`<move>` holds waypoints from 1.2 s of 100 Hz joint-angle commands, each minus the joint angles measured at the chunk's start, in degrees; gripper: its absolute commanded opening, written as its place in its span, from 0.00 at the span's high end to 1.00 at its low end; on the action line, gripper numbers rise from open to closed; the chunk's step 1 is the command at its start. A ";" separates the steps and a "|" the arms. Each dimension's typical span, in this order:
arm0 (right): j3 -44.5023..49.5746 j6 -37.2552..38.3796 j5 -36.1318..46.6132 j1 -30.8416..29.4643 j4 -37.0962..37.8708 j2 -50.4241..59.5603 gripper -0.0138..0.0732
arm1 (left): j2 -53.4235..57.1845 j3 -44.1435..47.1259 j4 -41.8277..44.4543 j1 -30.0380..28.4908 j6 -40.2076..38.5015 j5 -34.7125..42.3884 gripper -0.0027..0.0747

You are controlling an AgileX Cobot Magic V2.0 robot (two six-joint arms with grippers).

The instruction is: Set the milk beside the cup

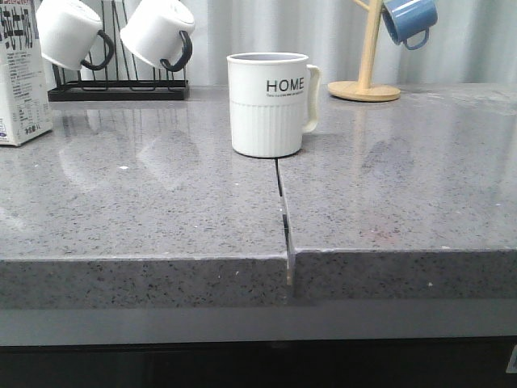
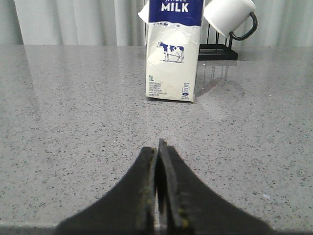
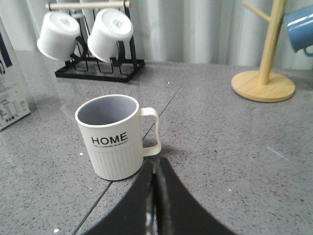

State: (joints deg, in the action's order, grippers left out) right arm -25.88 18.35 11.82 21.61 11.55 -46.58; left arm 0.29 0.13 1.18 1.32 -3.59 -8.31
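The cup, a white mug with ribbed lower half, black "HOME" lettering and a cream handle, stands mid-counter; it also shows in the right wrist view. The milk, a white carton, stands at the far left edge, partly cut off; the left wrist view shows its blue top and cow picture. My left gripper is shut and empty, well short of the milk. My right gripper is shut and empty, short of the cup and above it. Neither gripper shows in the front view.
A black rack with two white, black-handled mugs stands behind the milk. A wooden mug tree with a blue mug stands back right. A seam runs across the grey counter in front of the cup.
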 commanded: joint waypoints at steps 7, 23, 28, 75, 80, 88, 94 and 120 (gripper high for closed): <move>1.51 -0.28 -0.77 -0.18 -0.41 9.48 0.92 | 1.82 2.36 -0.45 -0.19 -0.04 5.02 0.99; 4.47 -0.28 -8.06 -0.18 -0.41 19.14 0.92 | 1.82 2.36 -0.45 -0.19 -0.04 5.02 0.99; 5.30 -0.28 -10.14 -0.18 -0.47 22.21 0.92 | 1.82 2.36 -0.45 -0.19 -0.04 5.02 0.99; 8.71 -0.28 -26.22 -0.18 -0.52 45.63 0.92 | 1.82 2.36 -0.45 -0.19 -0.04 5.26 0.99; 8.71 -0.28 -27.04 -0.18 -0.52 46.86 0.92 | 1.82 2.36 -0.45 -0.19 -0.04 5.72 0.99; 8.71 -0.28 -27.46 -0.18 -0.52 47.31 0.92 | 1.82 2.36 -0.45 -0.19 -0.04 6.43 0.99; 8.71 -0.28 -27.46 -0.18 -0.52 47.31 0.92 | 1.82 2.36 -0.45 -0.19 -0.04 7.28 0.99; 8.71 -0.28 -27.46 -0.18 -0.52 47.31 0.92 | 0.15 -5.06 3.14 -0.19 -0.04 1.58 0.99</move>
State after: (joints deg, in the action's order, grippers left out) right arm -15.88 18.35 -19.78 21.61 10.85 0.70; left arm 0.29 -0.78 3.13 1.32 -3.59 -8.57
